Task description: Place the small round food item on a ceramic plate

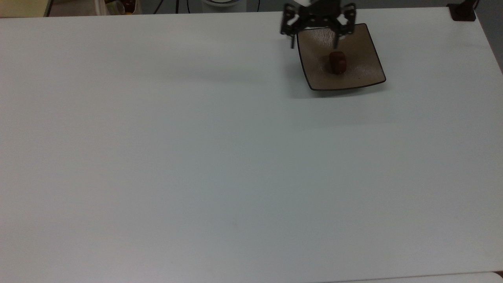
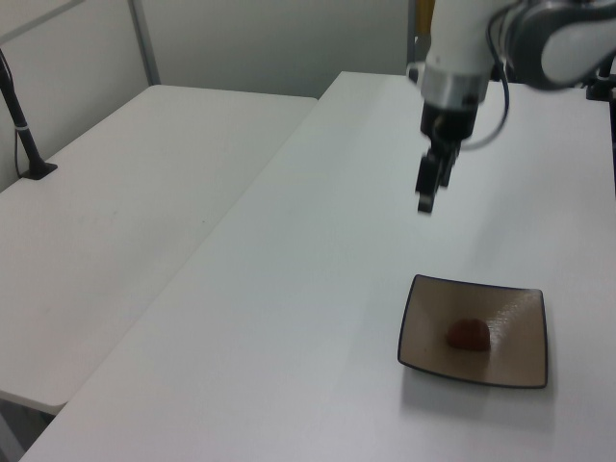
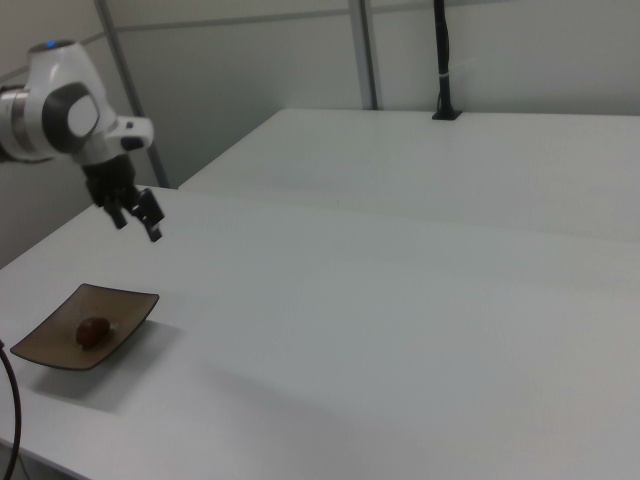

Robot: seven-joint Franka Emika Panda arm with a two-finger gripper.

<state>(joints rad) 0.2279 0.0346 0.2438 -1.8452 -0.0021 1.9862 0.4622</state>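
The gripper (image 1: 314, 41) is held high with fingers spread apart (nothing between them), well clear of the small round food item (image 1: 337, 63), which is seen resting in the ceramic plate (image 1: 361, 47) on the counter (image 1: 196, 157).

You see a glazed ceramic plate (image 1: 359, 43), tan-brown with a faint sheen and a dark rim. On it, the small round food item (image 1: 337, 62) looks smooth and dull reddish-brown. The table (image 1: 196, 157) has a matt white, smooth top. The gripper (image 1: 314, 37) is matt black, the arm (image 3: 60, 110) glossy white plastic.
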